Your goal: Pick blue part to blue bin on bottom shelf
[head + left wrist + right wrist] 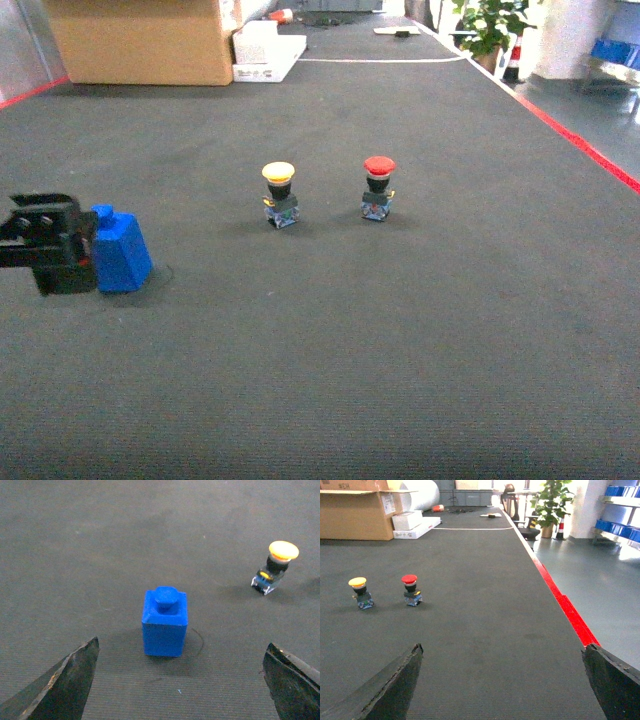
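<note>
Two wide-spread fingers of the left gripper [180,680] frame the blue part [165,624], which sits upright on the mat just ahead, centred btwn them. Best approach: advance straight, close on flat sides, below the top knob.

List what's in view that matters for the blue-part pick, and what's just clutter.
Job:
- blue part, upright on the dark mat
- left gripper, open, fingers either side of the part, not touching it

Clutter:
- yellow-capped push-button
- red-capped push-button
- cardboard box
- potted plant

Blue bins are visible on the shelf at the far right.
</note>
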Robot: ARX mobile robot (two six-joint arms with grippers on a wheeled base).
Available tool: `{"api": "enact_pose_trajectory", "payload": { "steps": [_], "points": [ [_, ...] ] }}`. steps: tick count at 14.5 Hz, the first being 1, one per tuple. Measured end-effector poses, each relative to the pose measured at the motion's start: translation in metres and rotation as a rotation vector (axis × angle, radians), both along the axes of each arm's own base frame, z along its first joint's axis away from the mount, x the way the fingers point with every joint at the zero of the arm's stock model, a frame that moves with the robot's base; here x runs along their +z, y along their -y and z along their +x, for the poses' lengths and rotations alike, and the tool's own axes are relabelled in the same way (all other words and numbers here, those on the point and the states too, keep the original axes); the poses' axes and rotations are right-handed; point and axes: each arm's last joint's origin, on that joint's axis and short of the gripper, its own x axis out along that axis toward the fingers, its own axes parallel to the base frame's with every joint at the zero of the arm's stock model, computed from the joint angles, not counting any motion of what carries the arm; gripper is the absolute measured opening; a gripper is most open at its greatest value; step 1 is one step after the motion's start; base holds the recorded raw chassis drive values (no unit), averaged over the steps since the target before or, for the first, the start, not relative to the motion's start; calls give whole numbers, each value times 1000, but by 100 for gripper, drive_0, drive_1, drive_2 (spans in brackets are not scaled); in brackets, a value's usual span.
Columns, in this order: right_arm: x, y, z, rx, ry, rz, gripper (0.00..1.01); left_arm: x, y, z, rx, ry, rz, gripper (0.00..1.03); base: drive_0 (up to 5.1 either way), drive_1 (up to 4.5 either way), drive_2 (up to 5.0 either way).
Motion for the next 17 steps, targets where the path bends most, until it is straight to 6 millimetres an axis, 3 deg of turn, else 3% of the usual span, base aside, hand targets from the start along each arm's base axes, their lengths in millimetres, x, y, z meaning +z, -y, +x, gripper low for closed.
{"api": "enact_pose_trajectory", "payload": {
  "steps": [7,11,12,15,16,17],
  "points": [
    [0,0,0,0,0,0,98,-63,-5,85,30,-110,62,98,0,0,0],
    [0,0,0,0,0,0,98,-75,-7,121,23,-80,48,98,0,0,0],
    [0,0,0,0,0,0,98,-78,-8,125,21,-78,43,95,0,0,0],
    [0,0,0,0,0,0,98,-84,-9,125,24,-88,44,68,0,0,0],
    [0,0,0,0,0,0,98,-83,-10,126,26,-71,47,47,0,0,0],
    [0,0,0,0,0,0,98,-84,-11,121,32,-60,51,44,0,0,0]
  ]
}}
